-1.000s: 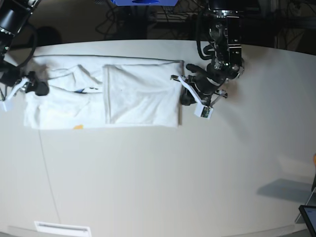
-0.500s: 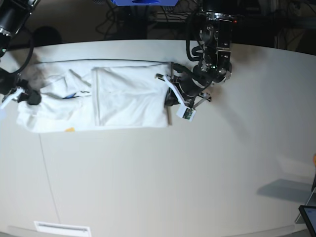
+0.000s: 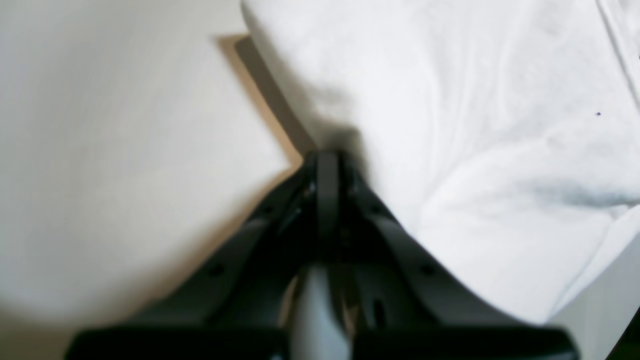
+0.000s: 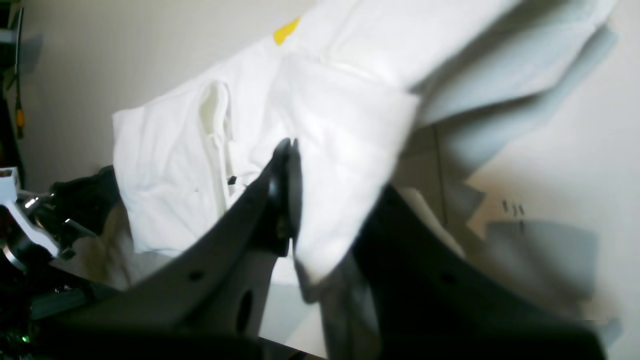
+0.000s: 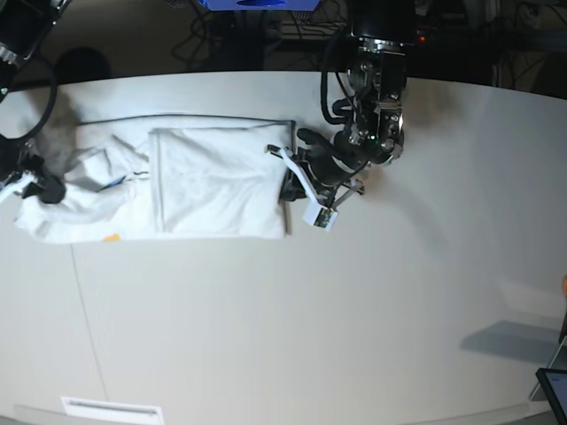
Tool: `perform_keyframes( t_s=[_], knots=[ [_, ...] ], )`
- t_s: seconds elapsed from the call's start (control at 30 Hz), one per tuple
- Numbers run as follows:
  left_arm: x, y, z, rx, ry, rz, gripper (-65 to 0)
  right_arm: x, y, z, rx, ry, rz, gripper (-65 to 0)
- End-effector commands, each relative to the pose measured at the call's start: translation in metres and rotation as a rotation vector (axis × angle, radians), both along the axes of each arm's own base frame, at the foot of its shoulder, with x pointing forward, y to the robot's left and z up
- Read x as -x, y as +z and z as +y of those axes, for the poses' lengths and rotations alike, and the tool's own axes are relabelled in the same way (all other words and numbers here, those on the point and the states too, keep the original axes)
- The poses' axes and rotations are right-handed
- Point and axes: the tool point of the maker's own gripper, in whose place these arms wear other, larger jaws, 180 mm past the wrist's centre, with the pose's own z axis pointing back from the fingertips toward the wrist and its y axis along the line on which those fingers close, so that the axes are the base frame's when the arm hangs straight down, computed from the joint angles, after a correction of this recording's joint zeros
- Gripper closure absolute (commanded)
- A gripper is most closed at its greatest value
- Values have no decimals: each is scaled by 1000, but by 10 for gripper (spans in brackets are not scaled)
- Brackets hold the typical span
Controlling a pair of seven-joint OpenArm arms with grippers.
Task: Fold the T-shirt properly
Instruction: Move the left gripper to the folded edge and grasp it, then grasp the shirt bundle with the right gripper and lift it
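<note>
The white T-shirt (image 5: pixel 213 181) lies as a long band across the far left of the table, with a squarer folded panel on top of it. A speck of yellow print (image 5: pixel 111 236) shows at its near left edge. My left gripper (image 5: pixel 288 183) is shut on the shirt's right edge; in the left wrist view its tips (image 3: pixel 325 160) meet at the raised cloth edge (image 3: pixel 475 125). At the shirt's left end, my right gripper (image 5: pixel 40 189) is shut on a fold. In the right wrist view the cloth (image 4: pixel 350 115) hangs between the fingers (image 4: pixel 285 190).
The pale table (image 5: pixel 354 310) stretches toward the near side and the right. A white strip (image 5: pixel 111 409) lies at the near left edge, and a tablet corner (image 5: pixel 554 390) shows at the near right. Dark cables and equipment stand beyond the far edge.
Both arms have moved to the left in the base view, and the whole T-shirt has slid with them. The right gripper has closed down on the cloth.
</note>
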Motion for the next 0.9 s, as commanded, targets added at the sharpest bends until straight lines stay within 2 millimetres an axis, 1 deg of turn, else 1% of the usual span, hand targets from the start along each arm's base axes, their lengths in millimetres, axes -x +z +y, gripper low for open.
perform_keyframes(
  t_s=[0.0, 0.13, 0.2, 0.27, 0.3, 0.37, 0.4, 0.5, 0.57, 0.6, 0.7, 0.87],
  knots=[
    [3, -5, -1, -25, -13, 27, 0, -10, 21, -7, 28, 1, -65, -1],
    [0, -8, -7, -13, -13, 39, 0, -12, 32, -12, 73, -46, -60, -1],
    [0, -9, -14, 0, -13, 46, 0, -12, 37, -14, 119, -49, -68, -1],
    [-6, -4, -20, 14, -14, 33, 0, -12, 42, -16, 174, -50, -73, -1],
    [-6, -5, -21, 12, -17, 42, 0, -12, 44, -17, 202, -50, -73, -1],
    [-5, -7, -34, 14, -50, 61, 0, -14, 44, -9, 243, -15, -67, -1],
    [-7, -4, -41, 14, -74, 53, 0, -15, 44, -6, 270, 0, -64, -1],
    [-6, -4, -60, 16, -127, 57, 0, -17, 42, -4, 357, 16, -53, -1],
    [-11, 0, -70, 25, -125, 55, 0, -19, 42, 0, 397, 21, -64, -1],
    [-12, -2, -71, 25, -111, 63, 0, -20, 44, 1, 420, 21, -69, -1],
    [-15, 0, -76, 24, -106, 65, 0, -17, 46, -7, 491, 1, -62, -1],
    [-17, 2, -79, 22, -111, 57, 0, -18, 49, -10, 499, -9, -64, -1]
  ],
)
